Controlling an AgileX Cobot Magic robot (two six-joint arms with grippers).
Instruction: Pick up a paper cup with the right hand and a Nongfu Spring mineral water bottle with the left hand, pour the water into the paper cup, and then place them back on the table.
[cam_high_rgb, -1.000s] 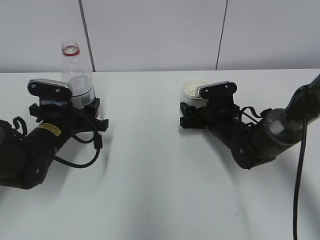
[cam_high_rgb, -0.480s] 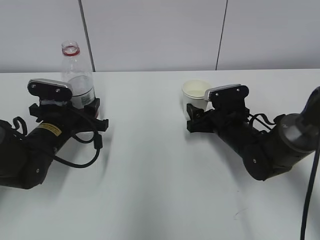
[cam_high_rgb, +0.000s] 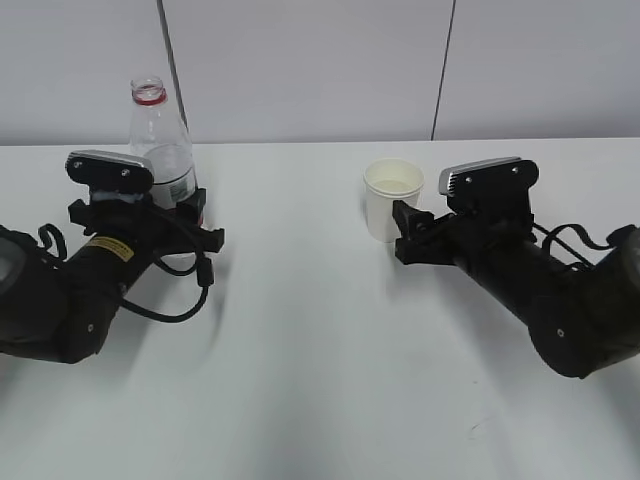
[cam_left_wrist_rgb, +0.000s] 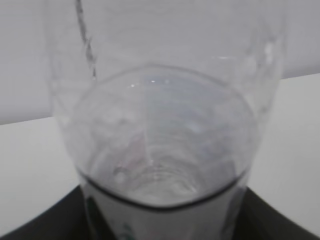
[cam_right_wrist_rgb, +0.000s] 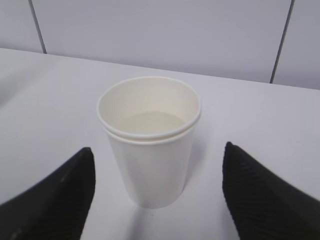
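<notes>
1. On the right half of the table (cam_high_rgb: 330, 360), the paper cup (cam_high_rgb: 392, 199) stands upright, mouth up, holding what looks like a shallow pool of clear water over its cream bottom.
2. Far left, the Nongfu Spring mineral water bottle (cam_high_rgb: 160, 150) stands upright, long axis vertical, open neck up with a red ring; the left wrist view shows water low in the clear body, down near the label.
3. The left hand (cam_high_rgb: 190, 215) sits low around the bottle's labelled lower body; fingers flank it, but contact or a gap can't be told.
4. The right hand (cam_high_rgb: 408, 232) lies just near-right of the cup, fingers (cam_right_wrist_rgb: 60, 195) spread wide apart, cup standing free beyond the tips, untouched.
5. Cup: plain white paper, tapered, rolled rim. Bottle: clear plastic, shouldered, smooth. Fingers: black, ribbed pads. Table: flat matte white.
</notes>
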